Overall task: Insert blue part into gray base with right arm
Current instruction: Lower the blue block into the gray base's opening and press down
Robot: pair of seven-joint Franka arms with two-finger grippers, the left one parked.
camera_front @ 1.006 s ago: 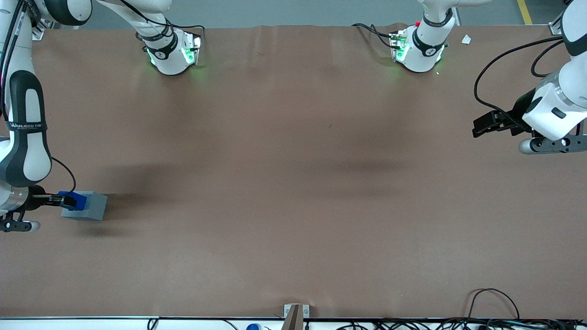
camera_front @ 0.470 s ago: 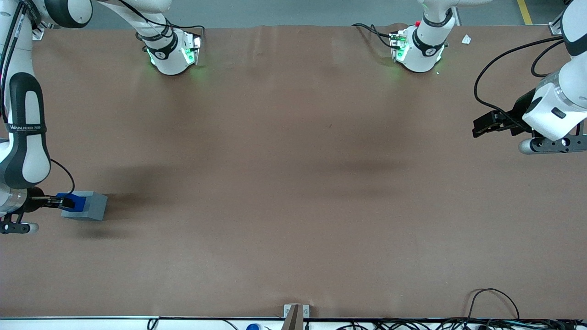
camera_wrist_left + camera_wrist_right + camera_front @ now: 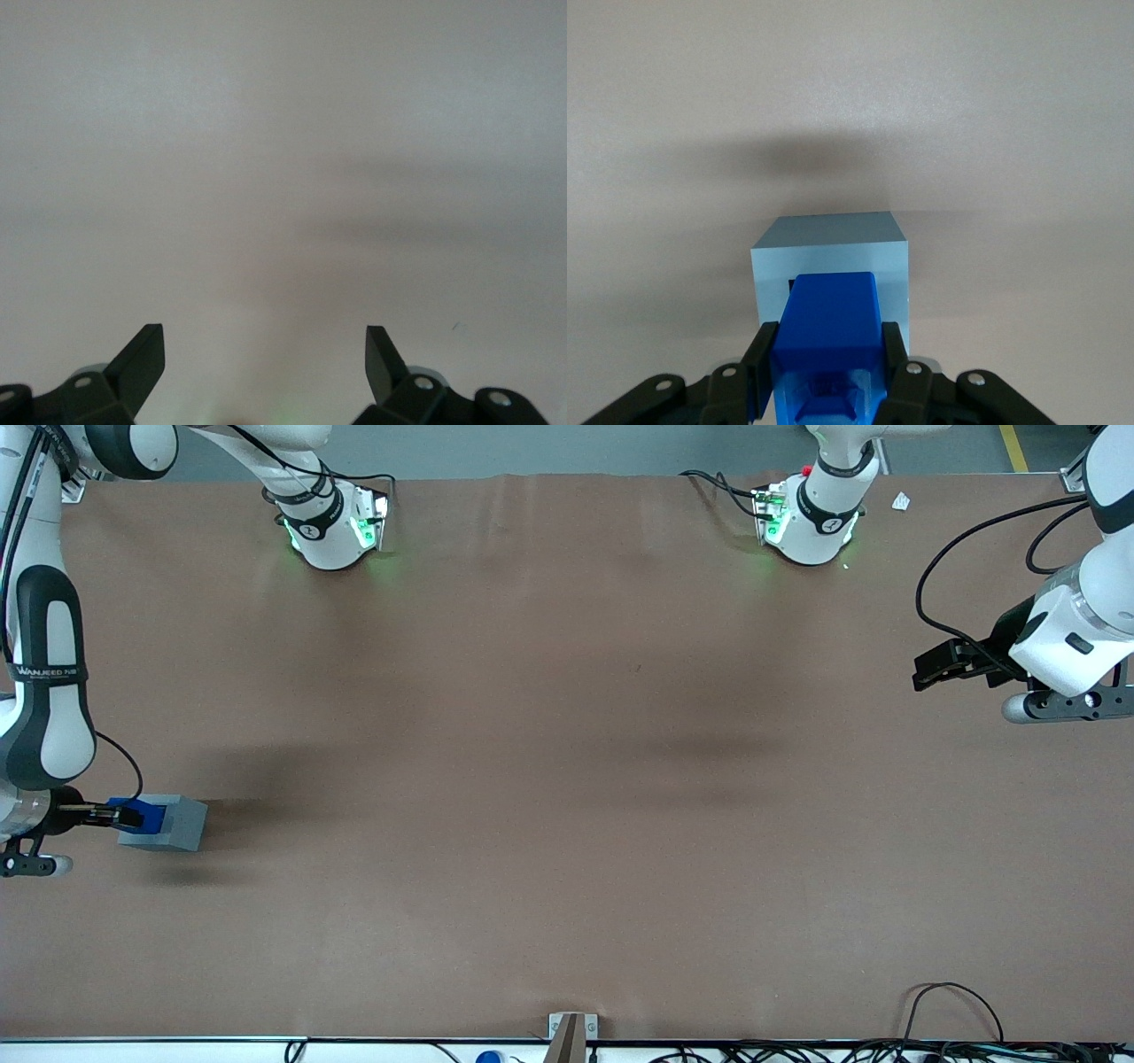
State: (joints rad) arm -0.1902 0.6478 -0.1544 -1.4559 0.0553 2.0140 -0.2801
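Observation:
The blue part [image 3: 829, 323] is clamped between the two black fingers of my right gripper [image 3: 827, 363], which is shut on it. Directly under it stands the gray base [image 3: 831, 243], a light-gray cube; the part covers most of the recess in its top, of which only a dark sliver shows. In the front view the gripper [image 3: 115, 815] holds the blue part [image 3: 146, 815] low over the gray base [image 3: 174, 824], at the working arm's end of the table. Whether the part touches the base I cannot tell.
The brown table [image 3: 567, 779] stretches toward the parked arm's end. Two arm bases [image 3: 332, 527] [image 3: 811, 522] with green lights stand at the table's back edge. Cables [image 3: 952, 1010] lie along the front edge.
The gripper with the blue part has hardly moved over the gray base; the base has not moved.

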